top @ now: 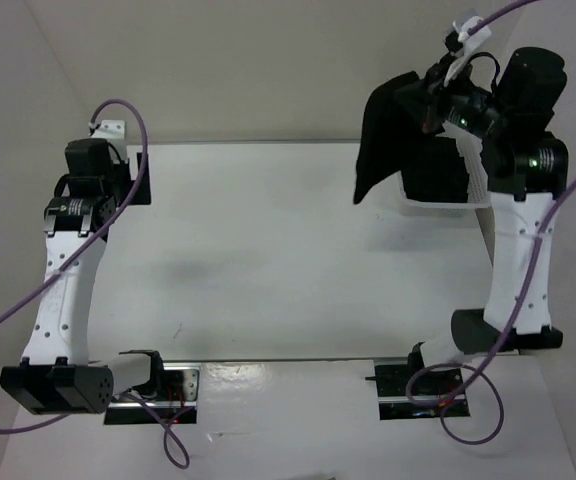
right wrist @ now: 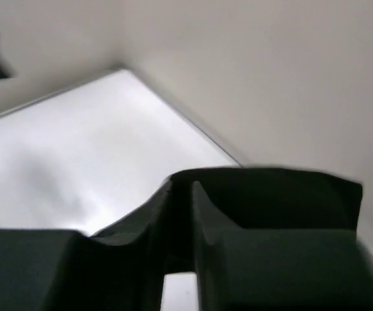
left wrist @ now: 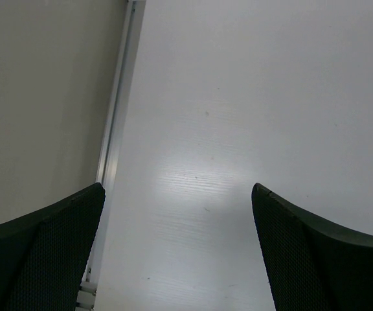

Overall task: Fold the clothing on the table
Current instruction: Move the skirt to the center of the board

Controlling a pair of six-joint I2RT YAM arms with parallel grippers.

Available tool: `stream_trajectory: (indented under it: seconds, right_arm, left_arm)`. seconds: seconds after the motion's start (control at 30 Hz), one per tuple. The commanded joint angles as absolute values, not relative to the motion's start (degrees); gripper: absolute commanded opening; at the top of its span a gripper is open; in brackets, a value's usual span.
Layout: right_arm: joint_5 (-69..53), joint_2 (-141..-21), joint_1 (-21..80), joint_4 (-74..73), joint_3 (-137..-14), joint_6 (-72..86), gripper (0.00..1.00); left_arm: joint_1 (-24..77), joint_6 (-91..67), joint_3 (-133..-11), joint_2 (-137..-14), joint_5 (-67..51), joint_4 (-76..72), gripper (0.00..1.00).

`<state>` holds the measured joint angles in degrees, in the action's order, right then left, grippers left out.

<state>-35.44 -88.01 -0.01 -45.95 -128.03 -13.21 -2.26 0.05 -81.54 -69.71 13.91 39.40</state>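
Tabletop [top: 268, 250]: white and bare across the middle, grey rail along its edges. Clothing [top: 388, 135]: black and matte, not on the tabletop but hanging in the air at the far right, one edge pinched high and the rest drooping in a slack sheet. Its lower part may or may not reach down into a white lattice basket [top: 446, 207]; the view is too dark to tell. Right end effector [top: 436, 108]: raised above the basket and clenched on the top edge of the clothing; the wrist view is blurred, with dark fabric bunched between the fingers. Left end effector [left wrist: 180, 253]: released, jaws wide, holding nothing, raised over the far left near the rail. Step in hand looks like fetching the clothing, with folding not yet begun. Next move calls for carrying it to mid-tabletop and laying it flat; the left arm will likely be needed to spread it.
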Motion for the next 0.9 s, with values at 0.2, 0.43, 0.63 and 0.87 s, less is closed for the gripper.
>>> stream_trajectory:
  seconds: [0.2,0.43,0.63,0.87]
  right_arm:
    - [-39.5,-83.2,2.4,-39.4,-104.4,-15.6,0.99]
    - [-25.8,-80.2,6.0,-39.3,-88.2,-19.7,0.99]
    - [-13.0,-82.9,20.5,-44.9,-81.4,-22.6,0.99]
    - [-16.0,-89.0,23.7,-46.6,-80.6,-23.1,0.97]
  left_arm:
    - [-8.1,1.1,-72.3,-59.2,6.7,40.3,1.0]
    - [-8.1,2.5,-68.7,-56.3,3.5,42.0,1.0]
    - [-8.1,2.5,-66.4,-54.5,1.7,41.5,1.0]
    - [-8.7,3.9,-63.0,-54.6,-5.4,41.5,0.98]
